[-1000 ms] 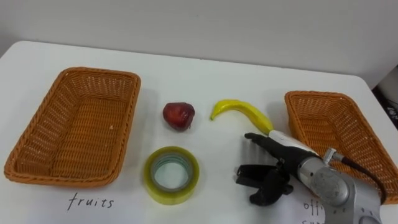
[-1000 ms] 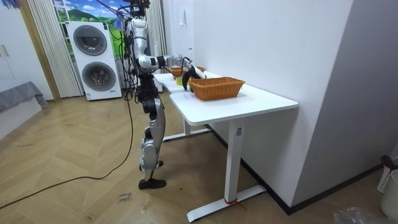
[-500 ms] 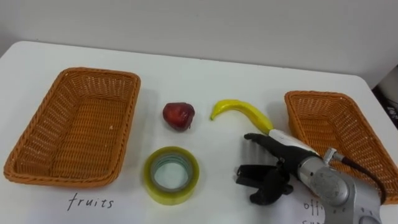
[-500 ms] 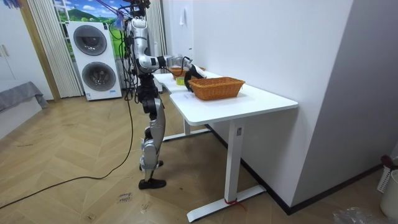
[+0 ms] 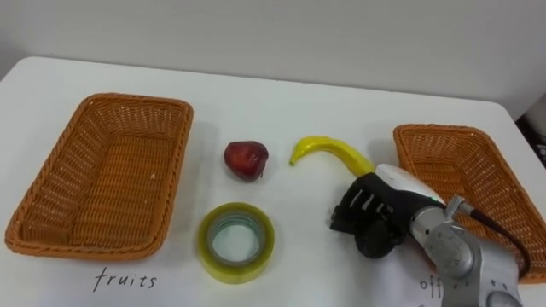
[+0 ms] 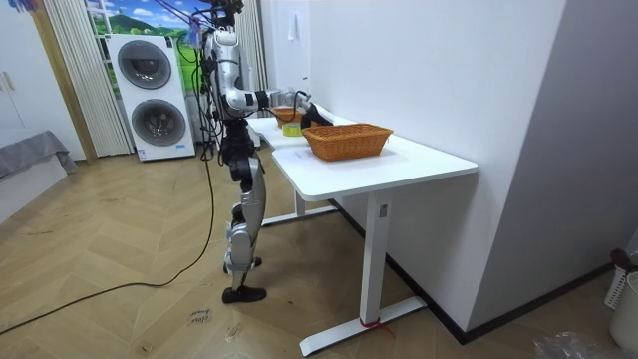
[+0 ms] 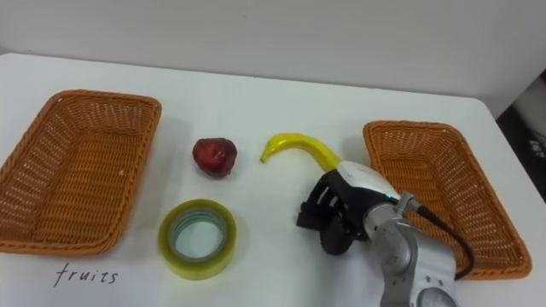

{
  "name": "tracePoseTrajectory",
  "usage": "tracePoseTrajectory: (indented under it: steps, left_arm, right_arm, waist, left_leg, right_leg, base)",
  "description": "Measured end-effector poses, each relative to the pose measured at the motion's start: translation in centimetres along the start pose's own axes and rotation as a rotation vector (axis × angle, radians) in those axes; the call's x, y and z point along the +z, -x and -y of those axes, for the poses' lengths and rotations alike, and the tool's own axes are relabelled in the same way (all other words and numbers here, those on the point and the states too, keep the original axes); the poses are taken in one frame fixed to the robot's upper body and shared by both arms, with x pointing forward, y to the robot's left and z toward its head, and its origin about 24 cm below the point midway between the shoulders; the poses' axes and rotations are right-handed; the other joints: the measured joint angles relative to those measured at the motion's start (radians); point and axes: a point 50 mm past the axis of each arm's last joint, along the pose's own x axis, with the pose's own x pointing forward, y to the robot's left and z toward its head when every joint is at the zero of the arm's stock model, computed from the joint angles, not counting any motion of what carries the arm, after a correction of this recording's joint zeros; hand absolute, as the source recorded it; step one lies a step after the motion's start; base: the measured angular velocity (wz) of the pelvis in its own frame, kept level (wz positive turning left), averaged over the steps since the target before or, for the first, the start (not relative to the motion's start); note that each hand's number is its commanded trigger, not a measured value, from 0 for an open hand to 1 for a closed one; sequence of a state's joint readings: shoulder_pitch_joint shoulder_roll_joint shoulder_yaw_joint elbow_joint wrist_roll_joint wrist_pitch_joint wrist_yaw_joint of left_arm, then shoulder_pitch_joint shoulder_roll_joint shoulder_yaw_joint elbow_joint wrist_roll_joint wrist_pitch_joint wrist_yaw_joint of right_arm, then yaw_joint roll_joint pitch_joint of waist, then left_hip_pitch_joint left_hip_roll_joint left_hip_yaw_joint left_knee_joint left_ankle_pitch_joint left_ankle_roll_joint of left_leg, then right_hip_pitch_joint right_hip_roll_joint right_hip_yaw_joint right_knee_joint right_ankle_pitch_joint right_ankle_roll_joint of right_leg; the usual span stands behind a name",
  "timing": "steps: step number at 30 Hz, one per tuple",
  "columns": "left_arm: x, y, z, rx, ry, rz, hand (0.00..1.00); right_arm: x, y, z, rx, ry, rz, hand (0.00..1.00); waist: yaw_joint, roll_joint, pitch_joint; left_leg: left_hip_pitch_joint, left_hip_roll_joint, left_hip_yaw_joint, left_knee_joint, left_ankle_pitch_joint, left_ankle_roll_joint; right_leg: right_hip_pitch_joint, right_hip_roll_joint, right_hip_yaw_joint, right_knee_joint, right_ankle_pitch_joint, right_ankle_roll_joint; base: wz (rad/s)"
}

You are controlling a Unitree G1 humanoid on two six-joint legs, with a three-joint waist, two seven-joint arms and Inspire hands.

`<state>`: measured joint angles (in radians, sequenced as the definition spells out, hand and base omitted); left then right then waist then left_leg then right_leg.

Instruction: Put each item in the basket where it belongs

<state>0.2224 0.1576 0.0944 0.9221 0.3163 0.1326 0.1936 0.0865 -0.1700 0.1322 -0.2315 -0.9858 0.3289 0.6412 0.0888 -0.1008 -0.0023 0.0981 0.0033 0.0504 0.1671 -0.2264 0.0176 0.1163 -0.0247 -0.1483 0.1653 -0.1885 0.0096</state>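
Since a second ago, our right hand (image 5: 381, 215) is closing and turning its back toward our head camera. It is now lying over the right end of the banana (image 5: 327, 150). We are seeing it bunched up there, but it is not gripping the banana, since its fingers are closing nearer us, clear of it. The banana is lying on the table between the two wicker baskets, with its stem tip pointing left. A red fruit (image 5: 246, 159), probably an apple, is sitting just left of that tip. A roll of yellowish tape (image 5: 236, 240) is lying flat nearer us, beside the left basket (image 5: 175, 166). The right basket (image 5: 444, 130) is standing just beyond our right hand. In the room view we are standing at the far end of the table, near two stacked washing machines (image 6: 150, 95).
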Motion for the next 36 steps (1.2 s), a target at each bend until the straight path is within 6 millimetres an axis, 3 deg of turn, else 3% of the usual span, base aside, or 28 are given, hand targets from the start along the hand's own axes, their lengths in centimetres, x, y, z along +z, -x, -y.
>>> tracePoseTrajectory:
  steps: [15, 26, 36]
  left_arm:
    - [-0.4, 0.0, 0.0, -0.002, -0.004, -0.015, 0.0]
    - [-1.3, 0.1, 0.6, -0.029, -0.017, -0.046, 0.0]
    - [-2.2, 0.3, 0.9, -0.034, 0.017, -0.071, 0.0]
  right_arm:
    - [0.2, 0.1, -0.2, 0.04, -0.019, 0.021, 1.0]
    - [0.8, 0.3, -0.5, 0.075, -0.099, 0.121, 1.0]
    - [1.1, 2.6, 3.5, -0.157, -0.124, 0.222, 1.0]
  waist:
    - [0.001, 0.0, -0.0004]
    - [-0.026, -0.002, 0.0006]
    - [-0.033, 0.0, 0.0017]
  left_leg:
    - [0.002, 0.0, 0.001, 0.001, 0.0, 0.0]
    - [-0.004, -0.001, 0.0, 0.001, 0.0, 0.0]
    - [0.0, 0.0, 0.006, -0.002, 0.001, 0.0]
  right_leg:
    - [0.001, 0.001, 0.0, 0.001, 0.0, 0.0]
    - [-0.003, 0.0, -0.006, 0.002, 0.0, 0.0]
    - [-0.005, 0.0, 0.011, 0.0, 0.0, 0.0]
  base:
    - [-0.01]
    - [0.01]
    - [-0.03]
